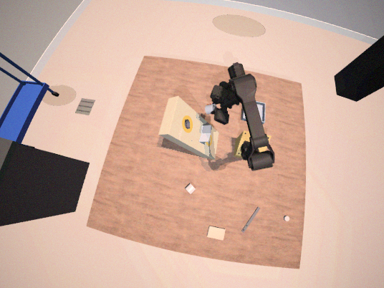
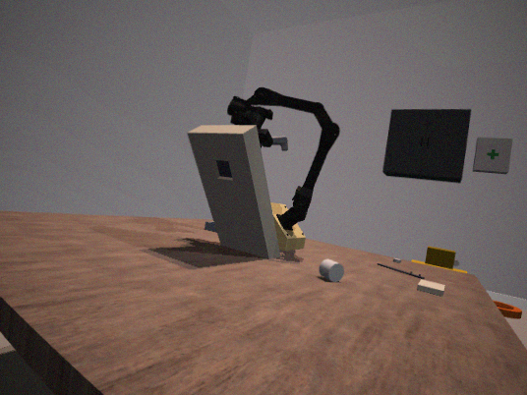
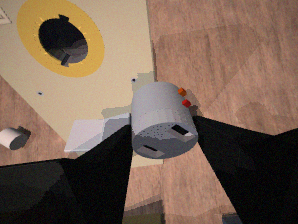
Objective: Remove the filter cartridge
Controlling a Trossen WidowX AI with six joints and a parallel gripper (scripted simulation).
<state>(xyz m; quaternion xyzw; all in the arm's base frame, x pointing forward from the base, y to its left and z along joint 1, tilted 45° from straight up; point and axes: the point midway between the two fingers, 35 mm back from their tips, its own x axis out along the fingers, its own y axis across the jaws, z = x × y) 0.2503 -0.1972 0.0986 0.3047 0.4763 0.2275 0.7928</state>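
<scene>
Carrying the filter cartridge (image 3: 162, 120) clamped in the hand (image 3: 162, 137), the arm holds it in the air, close to the upper right edge of the panel. To do this step well, I would keep the grip firm, swing right to the tray (image 1: 263, 109) near the right edge, lower until the cartridge rests on its floor, then release and lift away. Counted: one cartridge with two slots and two small red-orange studs, one panel, one tray, one hand
</scene>
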